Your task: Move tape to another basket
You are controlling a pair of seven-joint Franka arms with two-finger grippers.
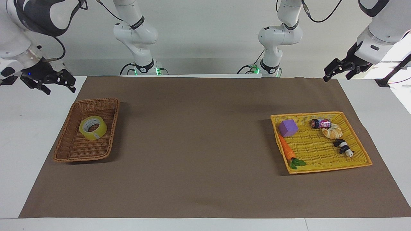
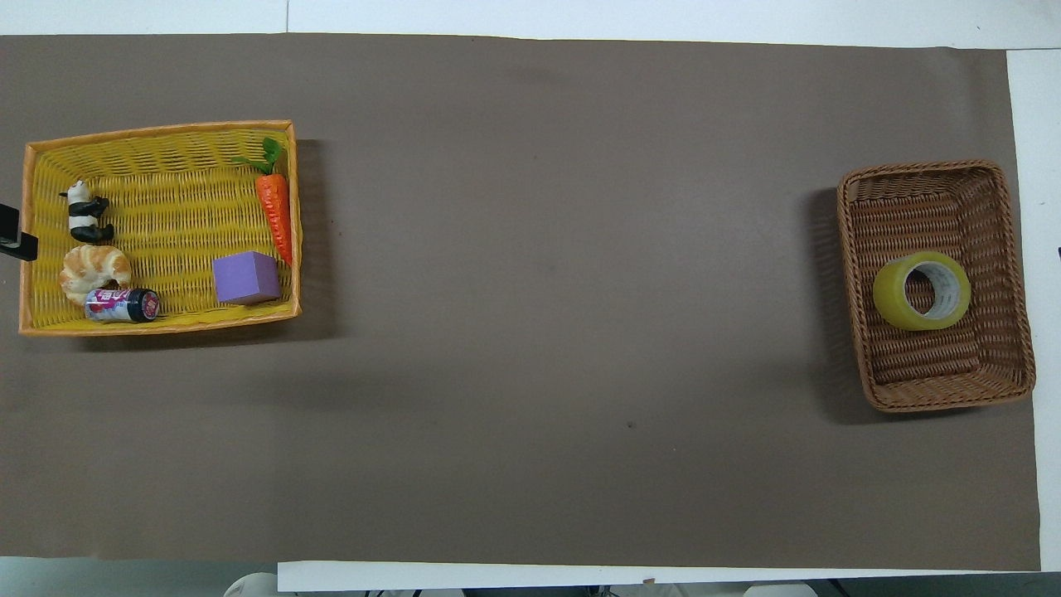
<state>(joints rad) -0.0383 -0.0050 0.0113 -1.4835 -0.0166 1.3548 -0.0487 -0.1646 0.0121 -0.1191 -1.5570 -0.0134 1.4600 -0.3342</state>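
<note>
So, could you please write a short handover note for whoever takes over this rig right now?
Right gripper: open, empty, raised off the table's edge at the right arm's end.
Left gripper: open, empty, raised at the left arm's end, waiting.
Tape: lying in the brown basket, free of both grippers.
Yellow basket: holds the other items.
Done: tape is in the brown basket.
Left: nothing apparent.

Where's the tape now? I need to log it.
The tape lies alone in the brown basket, at the right arm's end of the table, toward the basket's end nearer the robots.
</note>
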